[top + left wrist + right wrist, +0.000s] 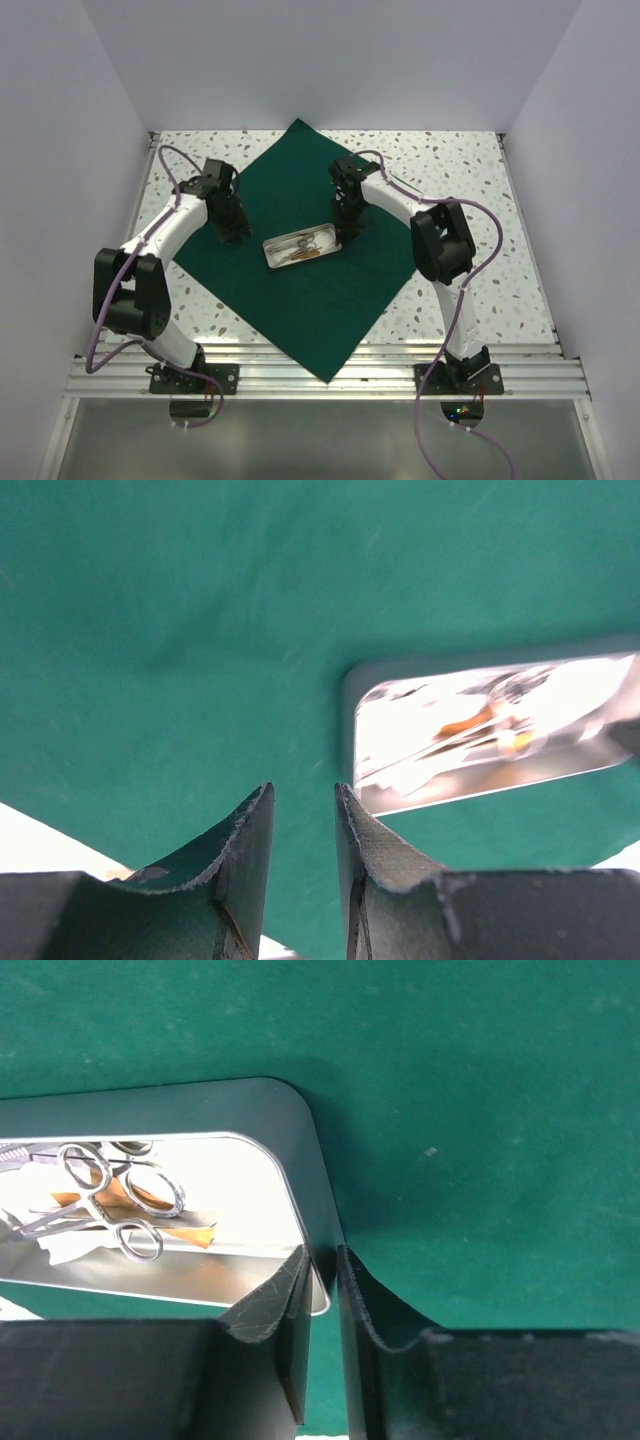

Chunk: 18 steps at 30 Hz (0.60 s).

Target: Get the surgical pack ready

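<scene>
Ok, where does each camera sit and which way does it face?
Top external: above, behind the bases, looking down on the dark green fabric drape; both arms show.
Left wrist: on left arm, facing the small silver instrument tray past the left tool.
Right wrist: on right arm, right tool at that tray's corner.
All share drape and tray.

Your top view looks down on the whole table (480, 200) from behind. Both wrist views sit close over the drape (200, 630), sharing the tray (200, 1110).
</scene>
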Tool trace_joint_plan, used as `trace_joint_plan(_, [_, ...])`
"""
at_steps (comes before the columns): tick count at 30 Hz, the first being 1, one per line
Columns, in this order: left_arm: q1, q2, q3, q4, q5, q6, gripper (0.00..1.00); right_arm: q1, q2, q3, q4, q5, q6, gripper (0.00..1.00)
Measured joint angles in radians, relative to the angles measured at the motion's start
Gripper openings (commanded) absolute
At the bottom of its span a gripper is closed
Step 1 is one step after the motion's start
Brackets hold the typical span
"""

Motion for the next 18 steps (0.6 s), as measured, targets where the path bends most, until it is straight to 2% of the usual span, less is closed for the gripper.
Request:
trace_joint_plan(3, [0.014,-0.018,0.067,-0.004,-0.011,0.0,0.34,0.0,0.0,0.0,-0.014,0.013,0.016,0.11])
trace_joint_plan(10, [0.022,-0.118,0.049,-0.064,-0.011,-0.012,0.34,0.001,0.0,0.0,-0.031,0.035,0.044,0.05])
trace_joint_plan(18, [0.023,-0.15,0.041,-0.124,-0.012,-0.02,0.33,0.008,0.0,0.006,-0.036,0.043,0.029,0.04])
